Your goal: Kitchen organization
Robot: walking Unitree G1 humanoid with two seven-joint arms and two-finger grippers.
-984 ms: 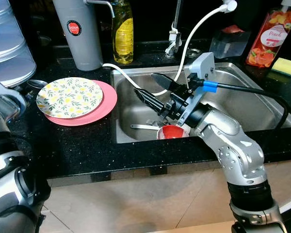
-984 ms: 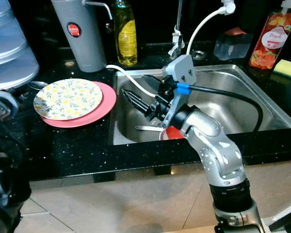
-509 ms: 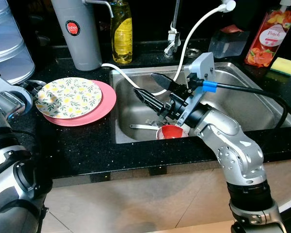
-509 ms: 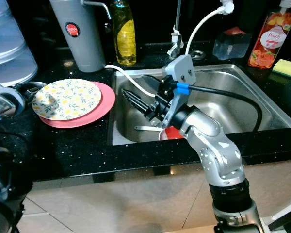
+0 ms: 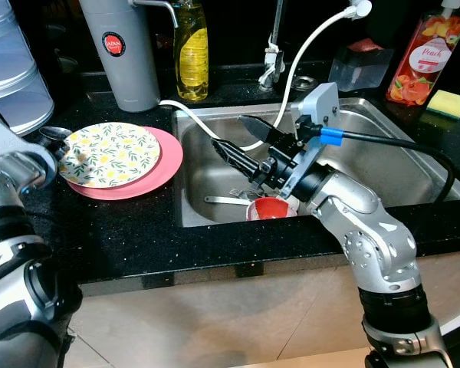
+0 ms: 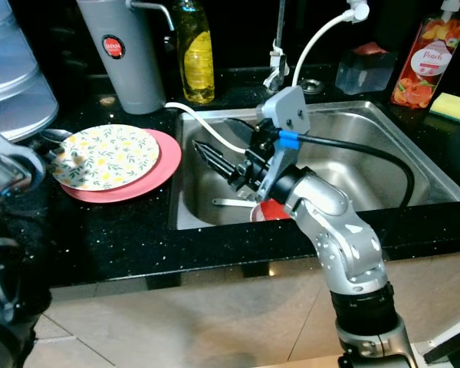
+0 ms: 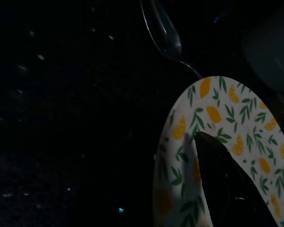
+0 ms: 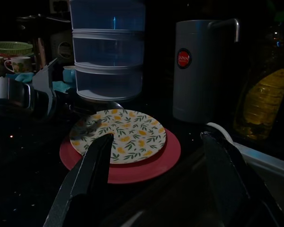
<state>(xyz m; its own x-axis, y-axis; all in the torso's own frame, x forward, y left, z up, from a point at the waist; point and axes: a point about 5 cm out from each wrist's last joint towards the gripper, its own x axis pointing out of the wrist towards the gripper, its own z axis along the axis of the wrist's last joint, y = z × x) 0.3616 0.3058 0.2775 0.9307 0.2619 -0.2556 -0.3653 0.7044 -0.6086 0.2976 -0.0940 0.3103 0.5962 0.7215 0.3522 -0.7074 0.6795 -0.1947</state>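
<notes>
Right gripper: I see its two long black fingers spread wide apart with nothing between them, held over the left half of the steel sink, centre of frame.
Left gripper: at the left edge of frame; one black fingertip lies over the near rim of the floral plate; I cannot tell how its fingers stand.
Plates: a round white plate with yellow lemon and green leaf print sits stacked on a larger round pink plate, on the black speckled counter left of the sink.
Spoon: a metal spoon lies on the counter just beyond the floral plate.
Sink contents: a small red cup and a metal utensil lie at the sink's front wall, below my right wrist.
Back of counter: grey thermos jug, yellow dish-soap bottle, upper left.
</notes>
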